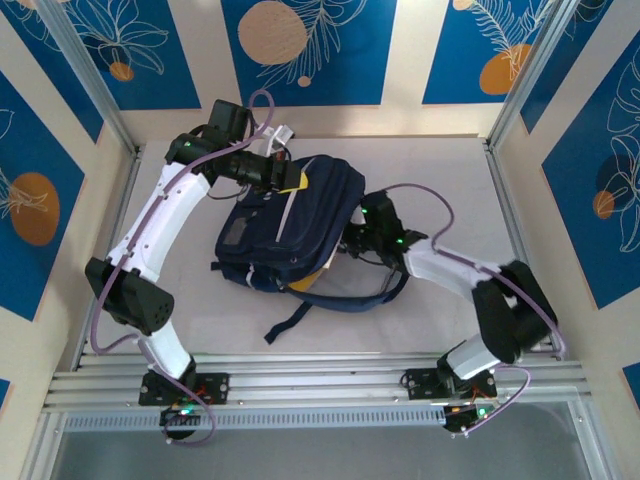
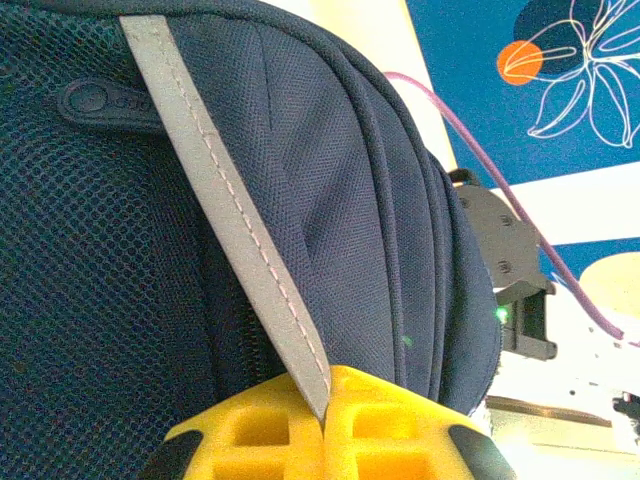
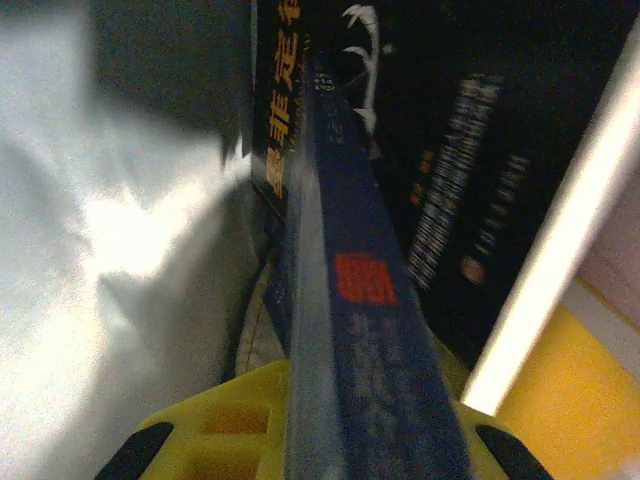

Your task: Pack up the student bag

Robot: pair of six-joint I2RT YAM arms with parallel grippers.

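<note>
The student bag (image 1: 285, 225) is held propped up in the middle of the table (image 1: 440, 180), tilted a little. One dark strap (image 1: 300, 315) trails off its near end toward the arm bases. The left arm bends over from the far left, and the left claw (image 1: 275, 175) is at the far top edge of the bag. Close up, that left claw (image 2: 325, 415) is clenched on the grey stripe (image 2: 230, 220), which runs slantwise down the navy fabric (image 2: 380, 230) and ends pinched between the two yellow fingers (image 2: 250, 425). A dark mesh panel (image 2: 90, 280) lies to the left of the stripe. The right arm comes in from the near right, and the right claw (image 1: 362, 238) is pressed against the bag's right side. Its own camera looks into a dark space where the right claw (image 3: 340, 430) is grasping a thin blue book (image 3: 355, 300) edge-on, with a red patch and blurred print on its cover. Just beside the book on the left is a pale lining (image 3: 110, 250). Behind it stands a darker cover with yellow characters (image 3: 275, 130), too blurred to read.
</note>
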